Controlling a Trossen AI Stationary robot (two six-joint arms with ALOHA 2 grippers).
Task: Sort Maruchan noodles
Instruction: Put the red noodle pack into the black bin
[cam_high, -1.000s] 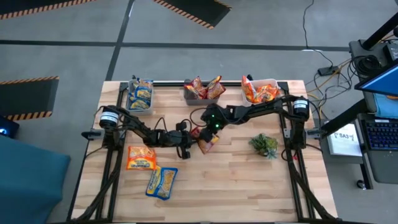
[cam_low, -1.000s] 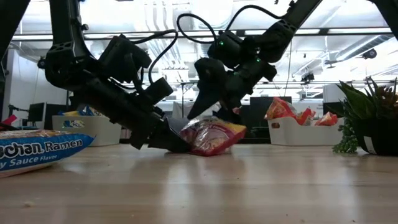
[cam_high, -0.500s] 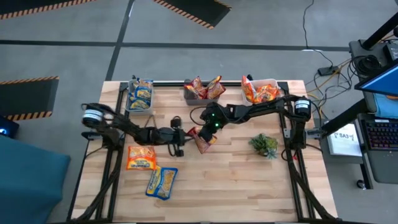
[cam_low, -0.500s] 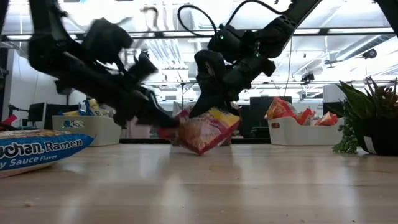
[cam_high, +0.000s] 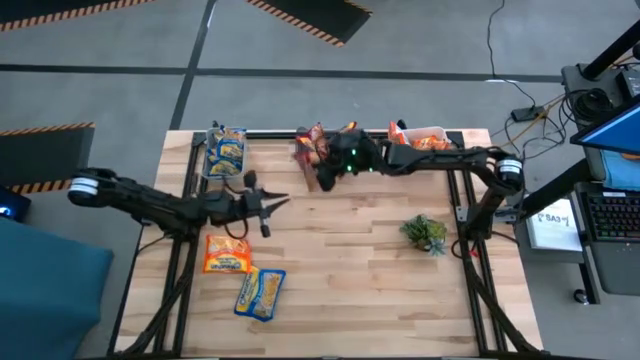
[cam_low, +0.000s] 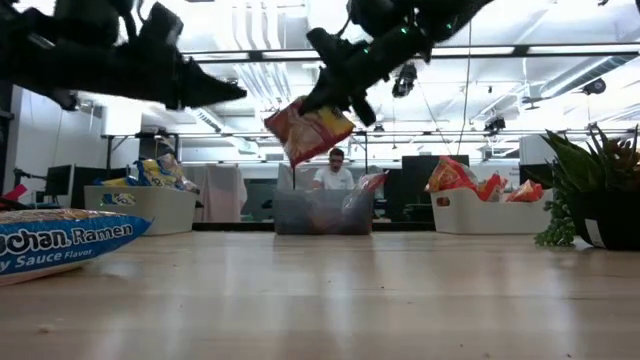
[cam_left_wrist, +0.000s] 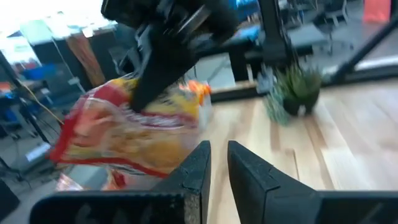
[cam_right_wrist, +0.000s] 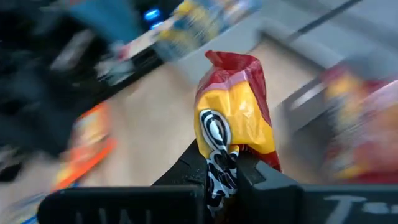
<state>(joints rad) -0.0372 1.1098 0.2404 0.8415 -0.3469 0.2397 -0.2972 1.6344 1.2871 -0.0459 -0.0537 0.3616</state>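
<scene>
Right gripper (cam_high: 322, 172) was clamped on a dark red packet (cam_low: 306, 130), held well clear of the table (cam_high: 360, 280) and hanging just in front of and above the middle bin (cam_low: 322, 212) at the far edge. In the right wrist view the red-and-yellow packet (cam_right_wrist: 235, 121) stood pinched between the fingers (cam_right_wrist: 186, 168), upper end crumpled. In the low view it tilted, one corner down, with the bin behind it. Middle bin already held several dark red packets (cam_high: 318, 138). Left gripper (cam_high: 268, 203) sat over the left part of the table, raised off the surface and holding nothing; in the left wrist view its fingers (cam_left_wrist: 198, 168) stood close together with only a narrow gap, and the held packet (cam_left_wrist: 127, 127) showed beyond them, apart from them. Left bin (cam_high: 226, 155) at the far left held blue-and-yellow packets (cam_high: 228, 147); right bin (cam_high: 422, 143) held orange packets (cam_high: 418, 146). Two packets lay loose on the near-left table: an orange one (cam_high: 227, 253) and, just nearer and to its right, a blue-and-yellow one (cam_high: 260, 293), touching at their corners. A small green plant (cam_high: 424, 233) stood on the right side, well away from both grippers. A person (cam_low: 336, 172) was visible in the room behind the middle bin.
</scene>
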